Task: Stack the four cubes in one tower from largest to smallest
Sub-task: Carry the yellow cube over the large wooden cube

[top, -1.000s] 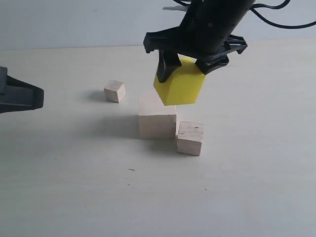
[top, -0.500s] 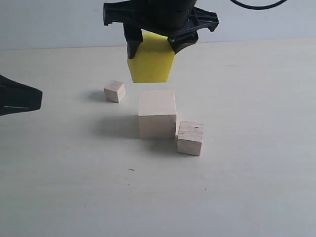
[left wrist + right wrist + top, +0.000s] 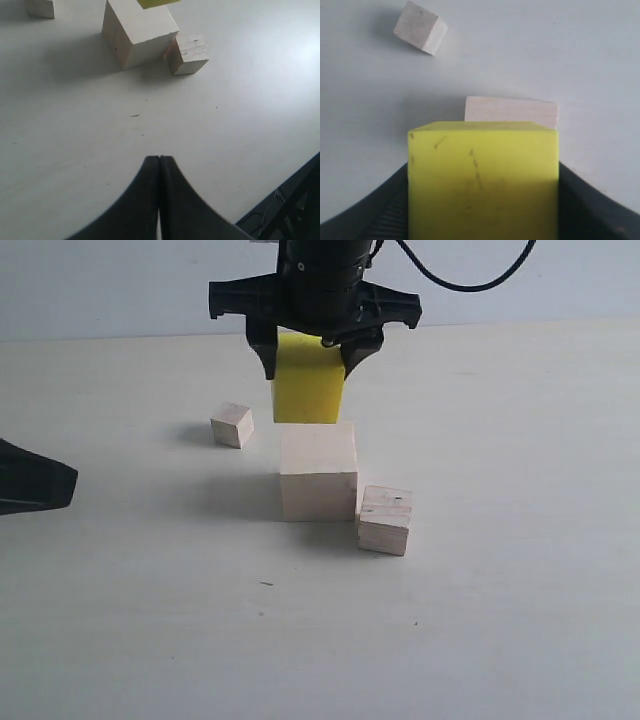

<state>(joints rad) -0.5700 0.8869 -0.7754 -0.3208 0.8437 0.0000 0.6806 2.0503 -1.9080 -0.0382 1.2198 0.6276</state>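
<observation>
Exterior view: the right gripper [image 3: 310,365] clamps the yellow cube [image 3: 310,392] above the large wood cube [image 3: 318,472]; contact between the two cannot be confirmed. The medium cube [image 3: 385,520] sits just beside the large wood cube, and the small cube [image 3: 232,425] lies apart from it.

Left wrist view: the left gripper [image 3: 159,159] is fully closed and empty, well apart from the large wood cube.

Right wrist view: the fingers [image 3: 375,220] press the yellow cube's sides.

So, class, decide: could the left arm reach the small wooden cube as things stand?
Probably yes: only bare table lies between the left gripper and the small cube; its shut jaws would need opening first.
</observation>
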